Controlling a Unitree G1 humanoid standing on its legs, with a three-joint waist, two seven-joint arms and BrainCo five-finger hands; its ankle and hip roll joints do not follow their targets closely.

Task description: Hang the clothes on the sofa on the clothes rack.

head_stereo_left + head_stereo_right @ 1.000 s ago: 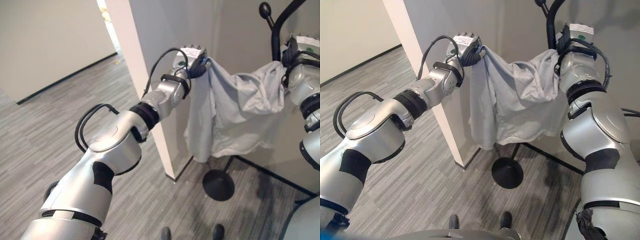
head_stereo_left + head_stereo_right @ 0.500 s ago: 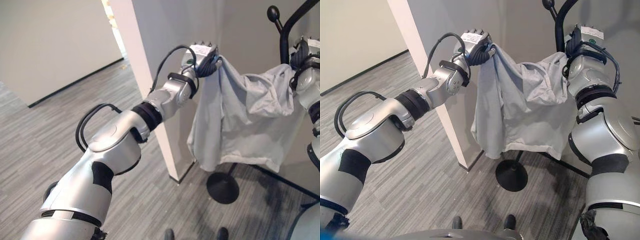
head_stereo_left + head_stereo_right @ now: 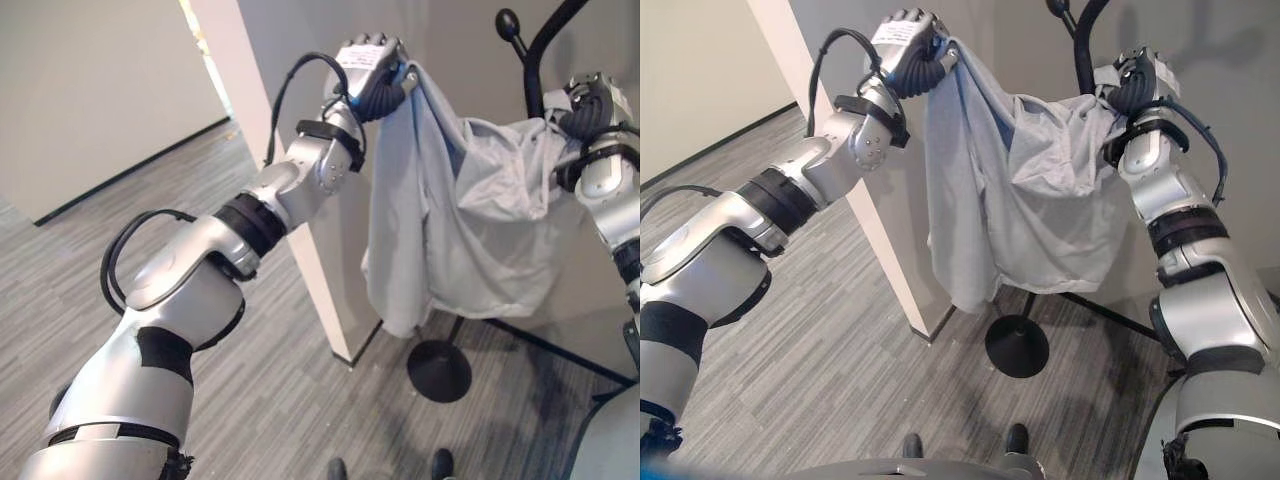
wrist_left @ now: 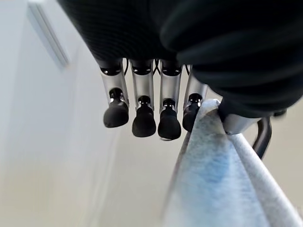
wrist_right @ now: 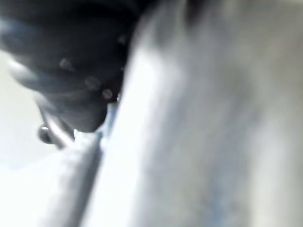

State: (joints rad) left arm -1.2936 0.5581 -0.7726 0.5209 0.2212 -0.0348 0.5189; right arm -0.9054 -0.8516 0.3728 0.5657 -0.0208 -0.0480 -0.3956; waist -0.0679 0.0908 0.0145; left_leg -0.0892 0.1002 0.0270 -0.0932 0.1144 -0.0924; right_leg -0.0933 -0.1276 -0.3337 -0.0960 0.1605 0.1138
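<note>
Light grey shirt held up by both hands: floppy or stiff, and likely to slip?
Likely floppy: the light grey shirt sags in folds between the left hand and right hand. Probably light, hanging loosely. It may slip, since each hand grips only an edge.

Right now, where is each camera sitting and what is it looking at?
Left eye view: on the head, looking down at the grey shirt held up by the left hand.
Right eye view: beside it, same scene, with the right hand by the black rack.
Left wrist view: along the left hand's fingers, cloth pinched.
Right wrist view: pressed close to cloth.
Both eye views share the shirt and rack.
</note>
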